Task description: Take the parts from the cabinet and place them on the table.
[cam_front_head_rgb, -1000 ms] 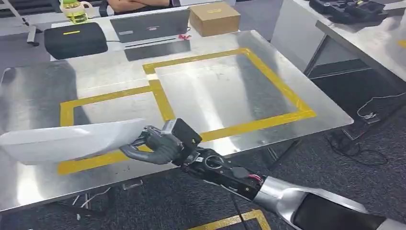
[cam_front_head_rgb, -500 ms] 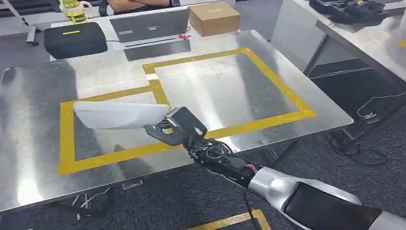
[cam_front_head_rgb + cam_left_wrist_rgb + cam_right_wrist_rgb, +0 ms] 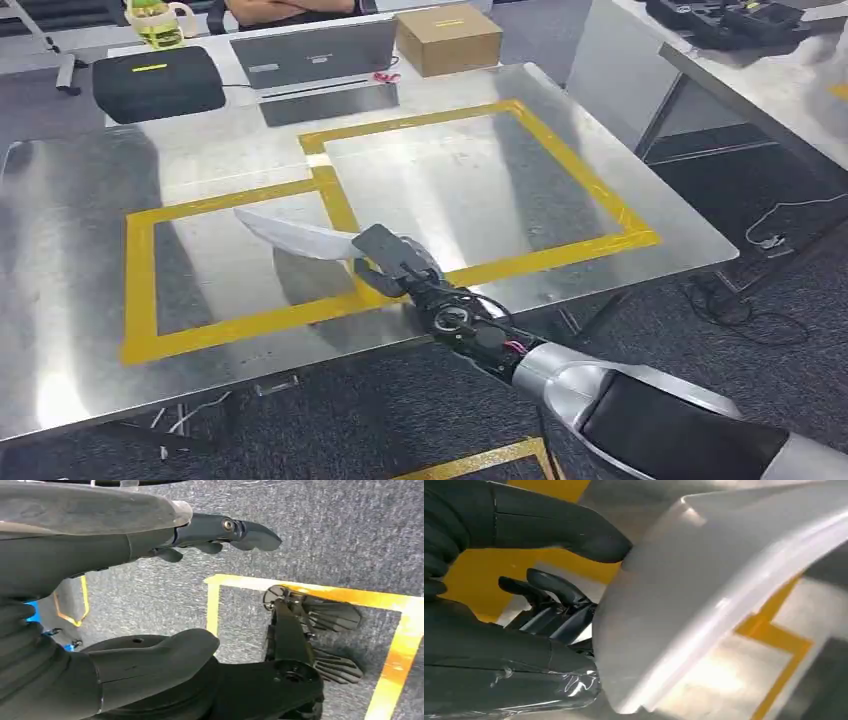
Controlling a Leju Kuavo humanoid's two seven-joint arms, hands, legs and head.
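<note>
A long curved white part (image 3: 295, 236) hangs above the steel table (image 3: 470, 200), over the right side of the small yellow-taped rectangle (image 3: 140, 290). My right hand (image 3: 392, 262) grips its near end. In the right wrist view the thumb (image 3: 574, 535) presses on the white part (image 3: 704, 610) while the fingers (image 3: 554, 605) curl under it. My left hand (image 3: 150, 595) hangs at my side over the carpet, fingers apart, holding nothing.
A larger yellow-taped rectangle (image 3: 600, 200) marks the table's right half. Beyond the table's far edge lie a black bag (image 3: 155, 82), a laptop (image 3: 315, 55) and a cardboard box (image 3: 448, 38). A person sits behind them. Another table (image 3: 780, 80) stands at right.
My right arm has swung the white part from the table's near left edge toward the middle, and the part has turned so it looks shorter and narrower.
</note>
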